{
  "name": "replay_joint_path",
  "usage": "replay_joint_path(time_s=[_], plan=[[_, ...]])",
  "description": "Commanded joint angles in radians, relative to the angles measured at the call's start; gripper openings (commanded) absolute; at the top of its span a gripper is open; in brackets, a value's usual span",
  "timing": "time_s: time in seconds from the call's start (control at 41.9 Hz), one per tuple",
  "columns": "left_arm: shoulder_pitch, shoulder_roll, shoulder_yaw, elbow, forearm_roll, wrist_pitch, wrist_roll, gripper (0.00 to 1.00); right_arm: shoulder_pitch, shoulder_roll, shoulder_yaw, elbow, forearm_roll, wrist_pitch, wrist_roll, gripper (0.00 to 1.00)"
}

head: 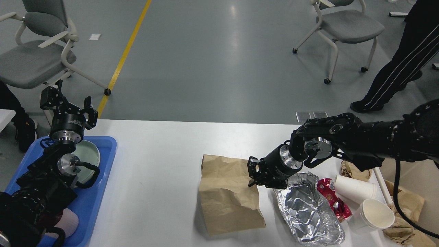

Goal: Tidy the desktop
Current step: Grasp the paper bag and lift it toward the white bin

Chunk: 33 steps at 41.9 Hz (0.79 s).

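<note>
On the white tabletop (157, 178), seen from our head view, the clutter we have to tidy sits mostly at the right half, while the left half carries a blue tray (103, 192) with a pale green plate (90, 154) in it. Our right pincer (254, 175) is low at the right edge of a brown paper bag (226, 195), its fingers around or against that edge; we cannot tell whether paper is actually caught between them. Just beside it lies a crumpled foil tray (308, 209), touching a red wrapper (334, 200), with two white paper cups (367, 202) and more crumpled brown paper (408, 219) further right. We judge the main risk to be a weak pinch: the bag is thin and limp, so it may slip out or tear if we lift by one edge. A sideways drag could shove the foil tray into the wrapper and cups and tip them toward the tabletop's right edge. Our left pincer (67, 106) hangs spread and empty above the blue tray, well apart from the bag; if lowered carelessly, it could knock the plate.
</note>
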Motion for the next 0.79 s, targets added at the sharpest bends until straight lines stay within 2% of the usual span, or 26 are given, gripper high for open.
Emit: replay_joint_path(time_s=[0.0, 0.191, 0.478, 0.621, 0.764], plan=[[0.0, 0.0, 0.0, 0.0, 0.0, 0.0, 0.0, 0.97, 0.051, -0.101, 0.086, 0.073, 0.0, 0.006, 0.0, 0.0], [0.0, 0.0, 0.0, 0.0, 0.0, 0.0, 0.0, 0.97, 0.226, -0.253, 0.128, 0.159, -0.003, 0.015, -0.006, 0.0], [0.0, 0.0, 0.0, 0.0, 0.0, 0.0, 0.0, 0.97, 0.467, -0.471, 0.093, 0.119, -0.04, 0.023, -0.011, 0.0], [0.0, 0.0, 0.0, 0.0, 0.0, 0.0, 0.0, 0.97, 0.449, -0.581, 0.086, 0.018, -0.065, 0.012, -0.011, 0.0], [0.0, 0.0, 0.0, 0.0, 0.0, 0.0, 0.0, 0.97, 0.27, -0.663, 0.094, -0.155, -0.102, -0.02, -0.011, 0.0]])
